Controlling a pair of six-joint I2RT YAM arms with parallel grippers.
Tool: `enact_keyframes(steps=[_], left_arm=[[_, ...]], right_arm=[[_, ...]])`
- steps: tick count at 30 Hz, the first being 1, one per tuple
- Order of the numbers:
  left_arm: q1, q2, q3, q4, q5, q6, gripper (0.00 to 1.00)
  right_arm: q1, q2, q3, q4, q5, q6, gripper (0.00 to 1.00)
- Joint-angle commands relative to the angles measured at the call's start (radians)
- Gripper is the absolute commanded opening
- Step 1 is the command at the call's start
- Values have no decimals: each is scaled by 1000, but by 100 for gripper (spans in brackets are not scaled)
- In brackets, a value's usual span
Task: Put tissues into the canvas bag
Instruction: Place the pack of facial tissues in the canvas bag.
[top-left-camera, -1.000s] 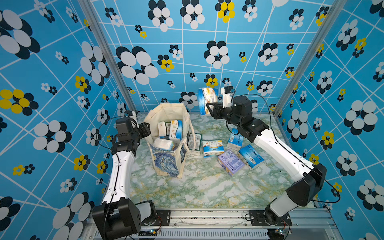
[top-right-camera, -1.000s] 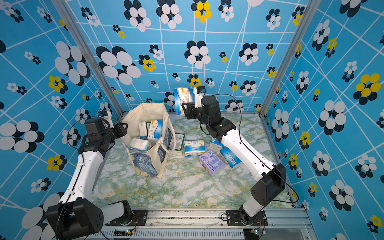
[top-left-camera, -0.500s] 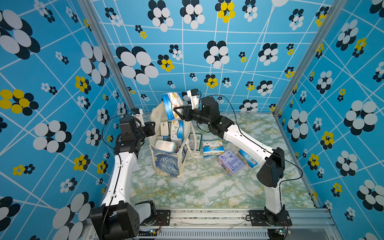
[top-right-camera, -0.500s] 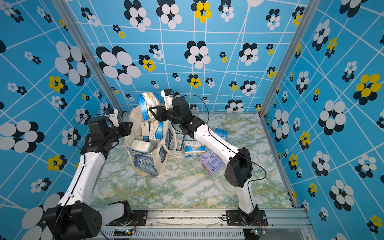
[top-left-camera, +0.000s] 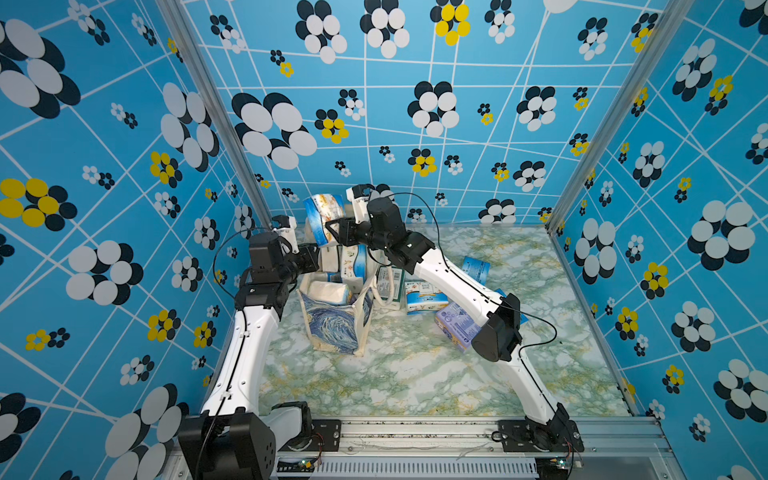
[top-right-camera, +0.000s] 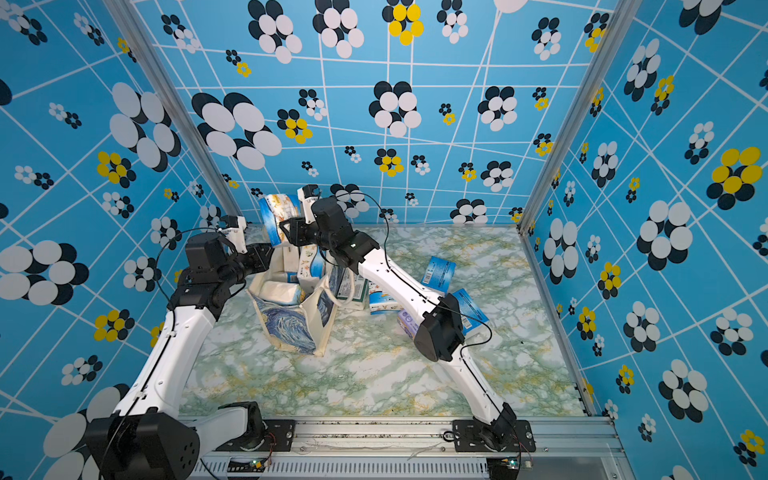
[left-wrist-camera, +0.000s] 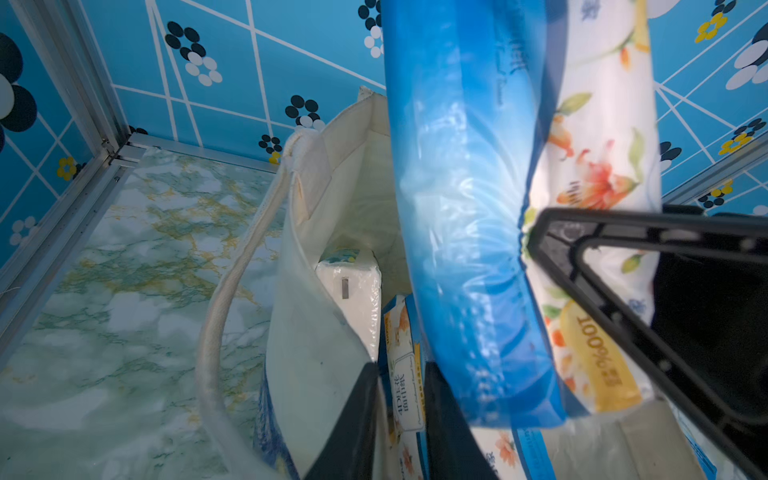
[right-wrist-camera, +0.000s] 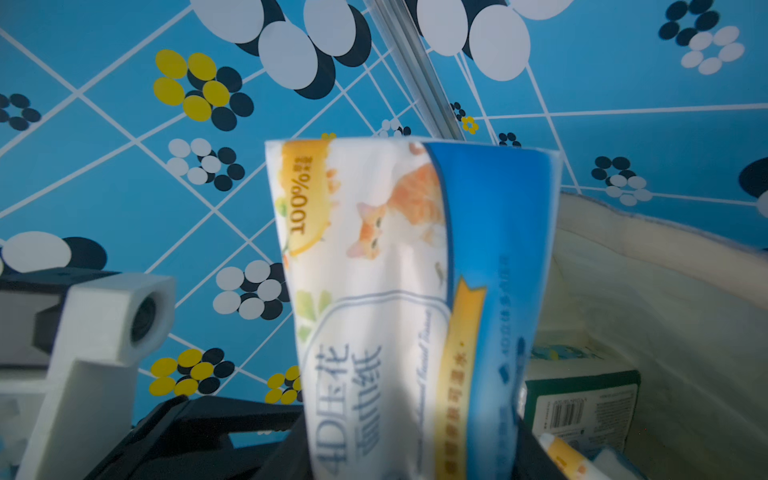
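Right pincer (top-left-camera: 332, 233) pinched blue-and-white tissue pack (top-left-camera: 320, 216) at lower end. Pack near upright, long axis vertical, above canvas bag (top-left-camera: 332, 328) mouth. Left pincer (top-left-camera: 311, 259) at bag rim, jaws narrow, grip unclear.

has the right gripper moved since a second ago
Yes. The right gripper, shut on a tissue pack, has swung leftward from beside the canvas bag to above its open mouth.

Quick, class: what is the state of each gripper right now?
Left gripper: at the canvas bag rim, jaws narrow; grip cannot be told.
Right gripper: closed on a blue-and-white tissue pack above the bag.
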Motion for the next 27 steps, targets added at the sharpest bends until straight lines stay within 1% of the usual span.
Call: enact_keyframes(steps=[1, 3, 6, 8, 10, 12, 14, 16, 19, 22, 23, 27], left_arm=[[-15, -59, 5, -15, -2, 24, 23], [-14, -75, 8, -34, -24, 34, 24], [-14, -91, 12, -58, -57, 42, 24], [-16, -99, 10, -68, -73, 45, 24], [-15, -108, 9, -73, -82, 47, 24], [-15, -113, 9, -79, -88, 49, 24], [-14, -117, 13, -86, -93, 54, 24], [-14, -122, 16, -95, -103, 58, 24], [-13, -128, 20, -108, -116, 70, 24], [-13, -124, 33, -125, -122, 83, 24], [-13, -121, 42, -132, -118, 86, 24], [-23, -121, 74, -141, -104, 89, 24]], right_arm=[[9, 55, 72, -118, 128, -69, 51], [10, 72, 82, -131, 136, -78, 51], [10, 89, 94, -156, 154, -83, 57], [9, 92, 96, -166, 152, -87, 67], [9, 87, 96, -170, 132, -99, 74], [10, 72, 94, -172, 113, -115, 85], [10, 49, 91, -176, 102, -139, 92], [9, 11, 74, -176, 96, -165, 96], [8, -85, -13, -145, 106, -204, 98], [6, -207, -167, -82, 135, -243, 98], [6, -270, -216, -70, 154, -258, 99], [-2, -429, -384, -57, 220, -307, 99]])
